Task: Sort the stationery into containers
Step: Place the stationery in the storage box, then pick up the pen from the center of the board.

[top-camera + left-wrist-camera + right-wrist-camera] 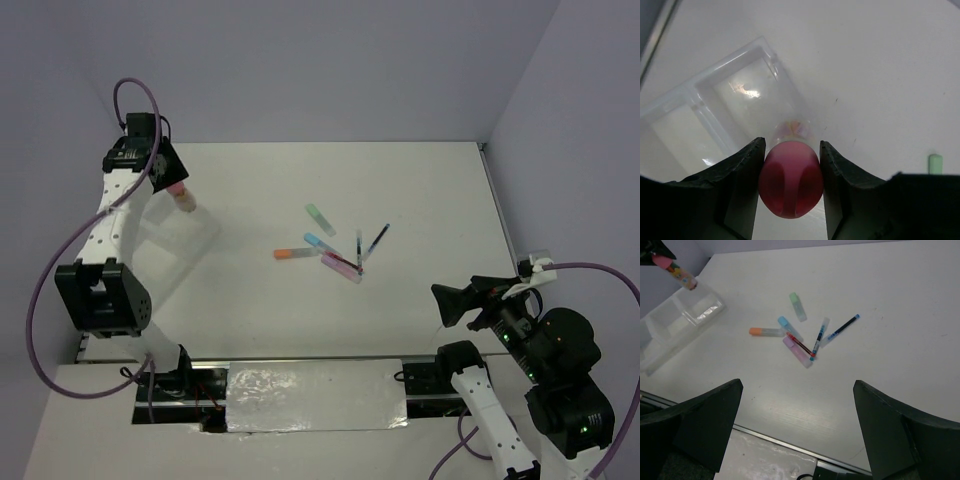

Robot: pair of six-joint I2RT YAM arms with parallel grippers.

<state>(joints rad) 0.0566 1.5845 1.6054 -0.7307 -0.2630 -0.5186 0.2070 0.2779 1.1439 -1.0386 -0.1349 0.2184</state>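
Pink-capped stick (791, 185): clamped in L jaws, hanging over the end of the clear tray (700, 81), far left; exact compartment unclear. R jaws: wide open, empty, near right. Loose mid-counter (430, 180): green (798, 306), blue (790, 328), orange (765, 331), pink (797, 351) markers, plus pens (840, 330). Step: depositing stick. Next, prob.: centre over one compartment, lower, release.

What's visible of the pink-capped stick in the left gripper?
The pink-capped stick is stubby: rounded cap, pale tan body with small coloured print, plastic-looking. The left gripper clamps the cap between both fingers; nothing else seems to touch it. It hangs tilted, cap uppermost, body pointing down over an end compartment of the clear tray.
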